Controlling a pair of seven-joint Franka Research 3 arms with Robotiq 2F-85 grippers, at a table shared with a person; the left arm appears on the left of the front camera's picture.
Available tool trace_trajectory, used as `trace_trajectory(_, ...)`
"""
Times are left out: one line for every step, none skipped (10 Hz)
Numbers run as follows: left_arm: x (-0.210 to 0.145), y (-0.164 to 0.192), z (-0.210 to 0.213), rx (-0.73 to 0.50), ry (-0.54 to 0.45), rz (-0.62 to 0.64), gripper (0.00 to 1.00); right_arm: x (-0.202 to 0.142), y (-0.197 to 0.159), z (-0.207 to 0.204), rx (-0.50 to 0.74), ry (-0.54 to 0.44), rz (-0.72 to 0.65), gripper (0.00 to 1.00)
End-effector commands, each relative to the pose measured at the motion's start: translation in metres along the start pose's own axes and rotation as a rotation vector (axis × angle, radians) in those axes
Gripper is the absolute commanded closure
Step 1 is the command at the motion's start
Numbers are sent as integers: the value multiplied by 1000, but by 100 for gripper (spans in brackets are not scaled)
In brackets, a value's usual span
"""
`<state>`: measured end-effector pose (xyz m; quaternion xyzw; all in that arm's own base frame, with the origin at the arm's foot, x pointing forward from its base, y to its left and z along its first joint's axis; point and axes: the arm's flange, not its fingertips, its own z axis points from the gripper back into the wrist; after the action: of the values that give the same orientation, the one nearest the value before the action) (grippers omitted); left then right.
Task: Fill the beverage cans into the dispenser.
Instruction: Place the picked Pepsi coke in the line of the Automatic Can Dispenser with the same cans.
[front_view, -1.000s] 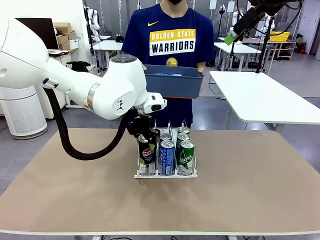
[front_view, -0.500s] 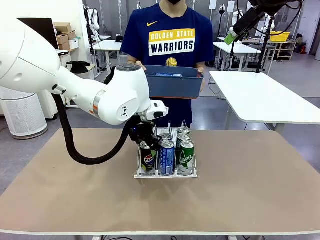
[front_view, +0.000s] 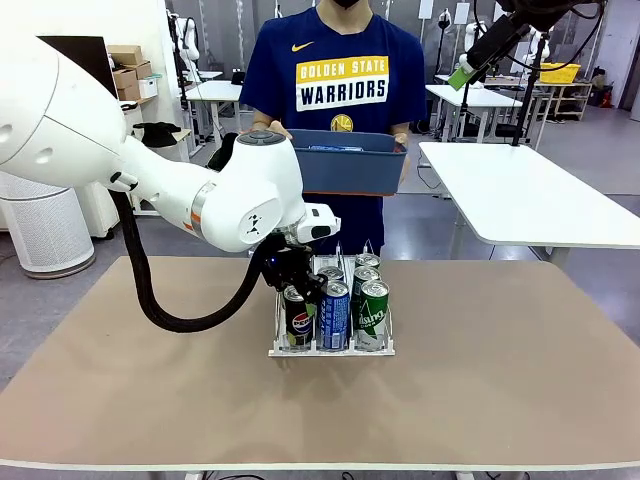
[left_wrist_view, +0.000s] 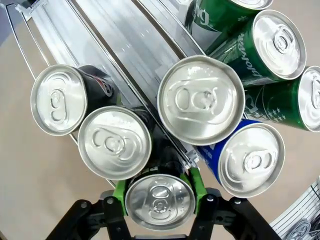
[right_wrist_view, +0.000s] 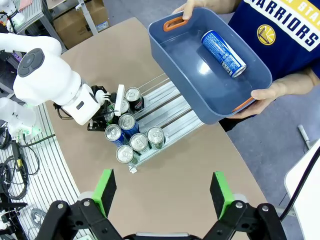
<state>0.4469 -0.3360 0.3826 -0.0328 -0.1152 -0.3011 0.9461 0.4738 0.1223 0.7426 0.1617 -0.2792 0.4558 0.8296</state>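
Observation:
The dispenser (front_view: 282, 351) stands mid-table with black, blue and green beverage cans (front_view: 333, 315) in its three lanes. My left gripper (front_view: 292, 278) hangs over the left lane. In the left wrist view its green pads (left_wrist_view: 119, 193) sit tight on either side of a black can (left_wrist_view: 160, 201) standing in front of two other black cans (left_wrist_view: 115, 142). Whether the pads still press on that can does not show. A blue can (left_wrist_view: 252, 160) and green cans (left_wrist_view: 280, 45) fill the neighbouring lanes. My right gripper (right_wrist_view: 164, 192) is open high above the table, holding nothing.
A person at the far side holds a blue-grey tub (front_view: 345, 170) in both hands above the table's far edge. One blue can (right_wrist_view: 223, 52) lies in the tub. White tables (front_view: 520, 195) stand behind. Bare tabletop (front_view: 500, 370) lies on both sides of the dispenser.
My left gripper has come down and shifted a little right, lowering the black can into the left lane in front of the other black cans. The right arm and the tub have stayed put.

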Motion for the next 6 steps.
trace_trajectory(-4, -1, 8, 10, -7, -5, 23, -1, 0, 1, 5, -13, 10, 0)
trace_trajectory(-6, -3, 20, 24, -18, 6, 20, -1, 0, 1, 5, -13, 10, 0)
trace_trajectory(-9, -6, 33, 53, -29, 11, 4, -1, 0, 1, 5, -13, 10, 0)
trace_trajectory(-14, -8, 45, 61, -44, 20, 1, -1, 0, 1, 5, -13, 10, 0)
trace_trajectory(-19, -14, 55, 76, -65, -2, 0, -1, 0, 1, 5, -13, 10, 0)
trace_trajectory(-1, -2, 34, 26, -36, -2, 0, -1, 0, 1, 5, -13, 10, 0)
